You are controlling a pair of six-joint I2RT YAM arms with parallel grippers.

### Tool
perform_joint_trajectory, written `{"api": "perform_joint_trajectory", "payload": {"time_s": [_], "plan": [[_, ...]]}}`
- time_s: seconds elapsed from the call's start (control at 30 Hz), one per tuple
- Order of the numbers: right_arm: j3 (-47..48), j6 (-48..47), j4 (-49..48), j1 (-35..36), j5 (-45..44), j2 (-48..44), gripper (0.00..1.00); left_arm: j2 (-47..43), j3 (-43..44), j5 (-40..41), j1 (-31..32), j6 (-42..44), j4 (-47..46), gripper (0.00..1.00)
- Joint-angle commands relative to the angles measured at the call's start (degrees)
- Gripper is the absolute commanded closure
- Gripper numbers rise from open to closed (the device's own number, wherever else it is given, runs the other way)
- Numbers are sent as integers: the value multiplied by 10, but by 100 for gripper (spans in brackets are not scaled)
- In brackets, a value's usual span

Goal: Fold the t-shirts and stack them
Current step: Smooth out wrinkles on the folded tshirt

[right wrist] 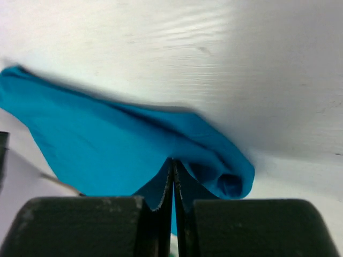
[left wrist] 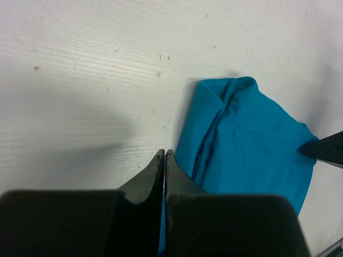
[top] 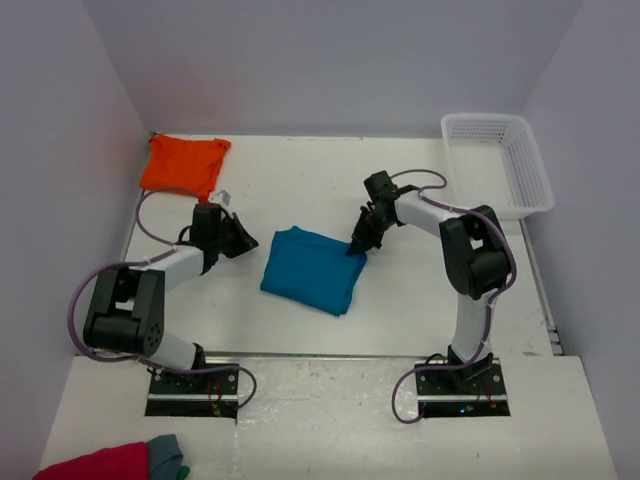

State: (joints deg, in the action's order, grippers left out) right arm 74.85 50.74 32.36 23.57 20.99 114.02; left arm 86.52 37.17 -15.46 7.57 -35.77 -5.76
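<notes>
- The teal t-shirt [top: 308, 270] lay in the middle of the bench [top: 420, 300], folded into a rough rectangle.
- The orange t-shirt [top: 183, 163] lay folded at the far left corner, well apart from it, so the stacking looked still to do.
- The right hand [top: 358, 247] was closed at the teal shirt's far right corner. Whether it pinched cloth could not be told.
- The left hand [top: 248, 242] was closed just beside the shirt's left edge, seemingly holding nothing.

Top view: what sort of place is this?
Likely a robotics lab test cell: a left arm and right arm bolted to a white table, plain walls around, a teal t-shirt and orange t-shirt laid out.
</notes>
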Motion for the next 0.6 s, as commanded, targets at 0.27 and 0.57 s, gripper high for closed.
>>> {"api": "perform_joint_trajectory", "payload": {"time_s": [0.27, 0.57], "plan": [[124, -211, 138, 81, -137, -166, 55, -102, -24, 18, 27, 6, 57, 77], [-100, -173, 11, 102, -5, -257, 100, -114, -77, -67, 24, -16, -1, 100]]}}
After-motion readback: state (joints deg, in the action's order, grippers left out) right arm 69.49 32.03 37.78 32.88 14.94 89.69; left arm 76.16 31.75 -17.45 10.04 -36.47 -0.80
